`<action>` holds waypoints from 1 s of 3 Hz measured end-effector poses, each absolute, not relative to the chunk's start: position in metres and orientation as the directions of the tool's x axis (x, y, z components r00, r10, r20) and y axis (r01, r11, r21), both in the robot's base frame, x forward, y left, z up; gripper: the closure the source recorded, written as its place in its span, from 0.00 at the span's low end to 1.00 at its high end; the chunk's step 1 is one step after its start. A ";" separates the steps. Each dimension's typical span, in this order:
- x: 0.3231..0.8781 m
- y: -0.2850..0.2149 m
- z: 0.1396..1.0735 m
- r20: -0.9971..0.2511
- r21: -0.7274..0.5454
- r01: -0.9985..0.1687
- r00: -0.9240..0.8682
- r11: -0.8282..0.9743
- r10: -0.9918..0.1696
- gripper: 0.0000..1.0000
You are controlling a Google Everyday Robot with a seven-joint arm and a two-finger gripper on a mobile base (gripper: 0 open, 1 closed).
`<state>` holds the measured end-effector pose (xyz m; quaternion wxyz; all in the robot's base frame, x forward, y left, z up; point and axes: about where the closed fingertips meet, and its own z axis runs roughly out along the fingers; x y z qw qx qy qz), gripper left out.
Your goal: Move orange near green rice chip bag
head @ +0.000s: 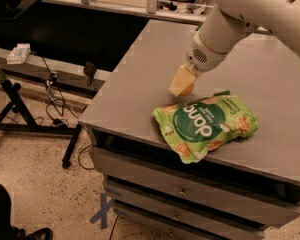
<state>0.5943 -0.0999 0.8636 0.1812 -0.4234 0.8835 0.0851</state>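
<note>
The green rice chip bag [205, 125] lies flat near the front edge of the grey table [125, 91], with its dark green circle and white lettering facing up. My gripper [182, 82], on a white arm coming in from the upper right, hangs just above the table at the bag's upper left corner. Its cream fingers are opening around the orange [188, 90], of which only a small orange sliver shows below them. The orange is very close to the bag's top edge.
Drawers [190, 184] sit under the table top. A black stand [15, 104] with cables stands on the floor to the left. A white object [18, 53] lies on a low shelf. Blue tape [103, 211] marks the floor. Clutter lines the table's far edge.
</note>
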 end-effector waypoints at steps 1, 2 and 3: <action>0.588 -0.099 0.858 -0.375 -0.001 -0.760 -0.602 0.650 -0.705 0.36; 0.585 -0.098 0.853 -0.364 0.001 -0.752 -0.614 0.659 -0.700 0.15; 0.581 -0.101 0.850 -0.349 -0.004 -0.744 -0.625 0.668 -0.698 0.00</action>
